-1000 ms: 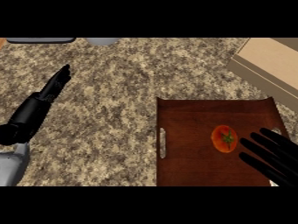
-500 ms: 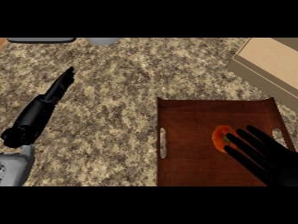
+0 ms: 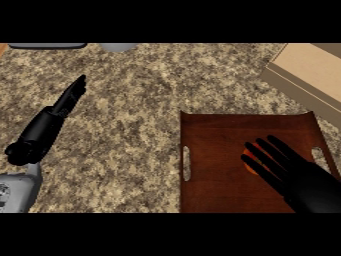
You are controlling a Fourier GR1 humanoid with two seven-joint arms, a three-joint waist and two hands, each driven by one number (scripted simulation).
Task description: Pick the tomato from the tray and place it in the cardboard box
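Fingers [image 3: 270, 156] of our right hand [image 3: 306, 182] lie straight and spread over the tomato [image 3: 251, 165], which sits on the wooden tray [image 3: 217, 135] and shows only as a small orange sliver at the hand's left edge; we hold nothing yet, since the fingers are not curled round the fruit; whether they touch it we cannot tell, because the hand hides the contact. We come at the tomato from above and from the near side because the tray's raised rim leaves the top as the easiest way in; the fingers cover the fruit so that a closing of fingers and thumb would wrap it rather than roll it across the smooth wood. We judge the step in hand to be the approach just before the grasp; the lift and the carry are not yet done.

Our left hand [image 3: 64, 105] stretches out flat over the speckled counter [image 3: 129, 90], fingers straight and pointing away from us, empty and well apart from the tray; it plays no part here and keeps out of the right arm's way. The cardboard box [image 3: 317, 75] stands at the far right, beyond the tray's far corner, so the carry would go forward and slightly right; its wall will have to be cleared, so we would need to lift the tomato first.
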